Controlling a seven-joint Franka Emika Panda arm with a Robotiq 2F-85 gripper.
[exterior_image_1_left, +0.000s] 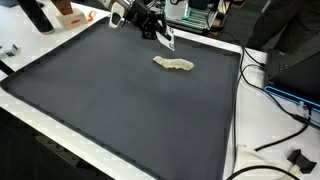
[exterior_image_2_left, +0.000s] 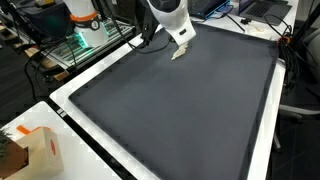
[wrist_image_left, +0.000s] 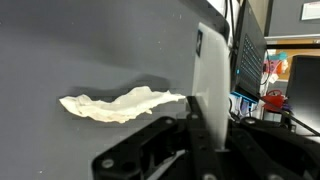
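Note:
A crumpled cream cloth (exterior_image_1_left: 174, 64) lies on the dark mat (exterior_image_1_left: 120, 110) near its far edge. It also shows in the wrist view (wrist_image_left: 115, 103). My gripper (exterior_image_1_left: 163, 38) hangs just above the mat, a little behind and to the left of the cloth, apart from it. Its fingers are shut on a thin white flat piece (wrist_image_left: 207, 85) that sticks out past the fingertips (wrist_image_left: 205, 130). In an exterior view the gripper (exterior_image_2_left: 182, 42) hides most of the cloth, and only a pale bit (exterior_image_2_left: 178, 54) shows beneath it.
The mat lies on a white table (exterior_image_2_left: 70, 112) and has a raised dark border. A cardboard box (exterior_image_2_left: 35, 150) stands at a near corner. Cables (exterior_image_1_left: 285, 105) and dark gear lie off the mat's right side. Monitors and clutter (wrist_image_left: 255, 60) stand behind the far edge.

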